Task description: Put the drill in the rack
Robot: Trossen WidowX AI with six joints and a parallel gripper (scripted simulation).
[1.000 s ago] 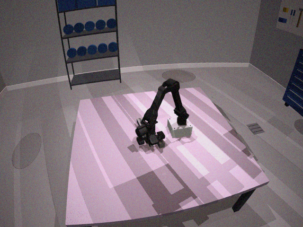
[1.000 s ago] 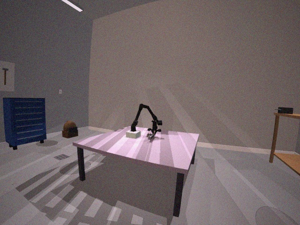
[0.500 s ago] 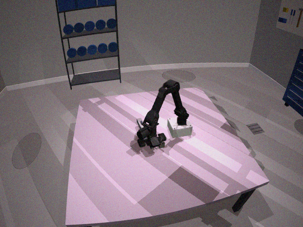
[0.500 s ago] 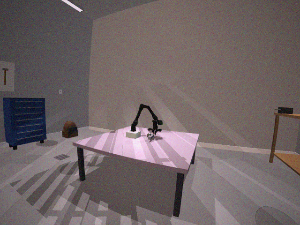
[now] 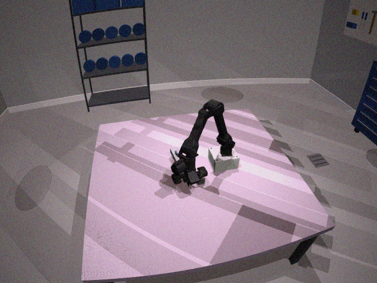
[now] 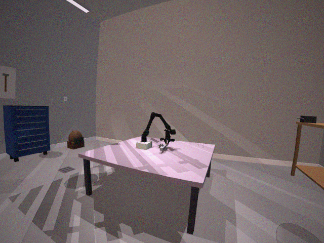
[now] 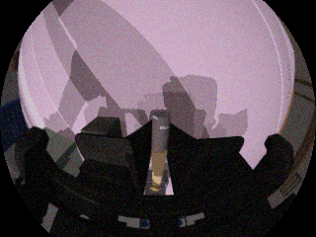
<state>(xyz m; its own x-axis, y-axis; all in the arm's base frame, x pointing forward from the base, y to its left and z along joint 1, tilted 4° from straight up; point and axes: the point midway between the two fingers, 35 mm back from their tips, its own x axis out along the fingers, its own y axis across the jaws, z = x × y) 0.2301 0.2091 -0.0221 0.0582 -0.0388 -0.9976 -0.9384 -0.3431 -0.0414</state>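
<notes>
My gripper (image 5: 188, 181) (image 6: 166, 144) (image 7: 158, 123) points down low over the pink table (image 5: 152, 237) (image 6: 141, 167), in front of the arm's pale base. It is shut on the drill (image 7: 160, 130), a slim upright rod with a grey upper part and a tan-gold lower part in the wrist view. A dark block (image 7: 101, 125) stands just left of the fingers in the wrist view. A small grey piece (image 6: 163, 148) lies by the gripper in the exterior view. I cannot tell which piece is the key or the rack, nor whether the drill's lower end is free.
The pale base block (image 5: 225, 163) (image 6: 143, 145) carries the arm close beside the gripper. A thin light plate (image 5: 172, 154) stands out beside the wrist in the top view. Striped shadows cross the table. Shelves (image 5: 118, 95) and a blue cabinet (image 6: 31, 130) stand away from the table.
</notes>
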